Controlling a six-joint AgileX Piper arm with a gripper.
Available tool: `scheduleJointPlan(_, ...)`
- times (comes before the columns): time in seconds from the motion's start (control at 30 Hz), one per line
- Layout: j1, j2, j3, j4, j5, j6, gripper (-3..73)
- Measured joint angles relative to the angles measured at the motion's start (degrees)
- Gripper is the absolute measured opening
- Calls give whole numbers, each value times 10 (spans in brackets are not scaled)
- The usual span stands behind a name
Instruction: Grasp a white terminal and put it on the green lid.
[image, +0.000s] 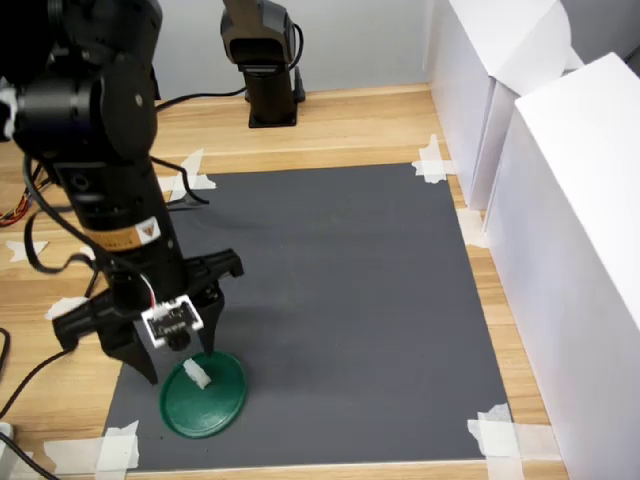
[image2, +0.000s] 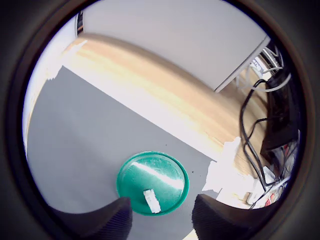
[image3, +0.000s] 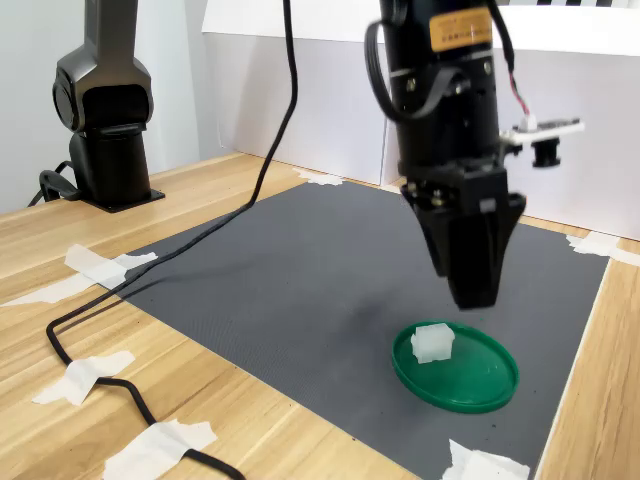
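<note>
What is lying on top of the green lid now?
Only the white terminal rests on the green lid, off-centre. The open gripper hangs above, touching neither. The mat under the lid is covered.

Even, bright light is filling both exterior views. Fisheye bending and dark vignetting are ringing the wrist view. Glare is streaking the green lid.

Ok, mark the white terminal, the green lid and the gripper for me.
white terminal (image3: 433, 342), second exterior view, on its top face.
green lid (image3: 480, 375), second exterior view, on its bare inner surface.
gripper (image: 178, 368), first exterior view, midway between fingertips.
</note>
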Motion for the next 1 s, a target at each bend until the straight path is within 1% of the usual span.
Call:
scheduleJointPlan(0.03, 0, -19, 15, 4, -7, 4, 434)
scheduleJointPlan(0.13, 0, -78, 70, 26, -36, 9, 294)
scheduleJointPlan(0.27, 0, -174, 156, 64, -90, 11, 73)
scheduleJointPlan(0.3, 0, -200, 175, 74, -101, 12, 38)
scheduleJointPlan(0.33, 0, -220, 188, 83, -108, 12, 20)
scheduleJointPlan(0.4, 0, -270, 216, 103, -122, 17, -3)
scheduleJointPlan(0.53, 0, -363, 257, 137, -135, 32, -13)
scheduleJointPlan(0.6, 0, -411, 273, 144, -139, 53, -15)
scheduleJointPlan(0.67, 0, -460, 294, 147, -147, 91, -16)
scheduleJointPlan(0.77, 0, -528, 331, 146, -161, 161, -16)
scheduleJointPlan(0.83, 0, -570, 364, 138, -172, 205, -16)
scheduleJointPlan(0.9, 0, -617, 404, 119, -184, 242, -16)
scheduleJointPlan(1.0, 0, -683, 467, 88, -194, 277, -16)
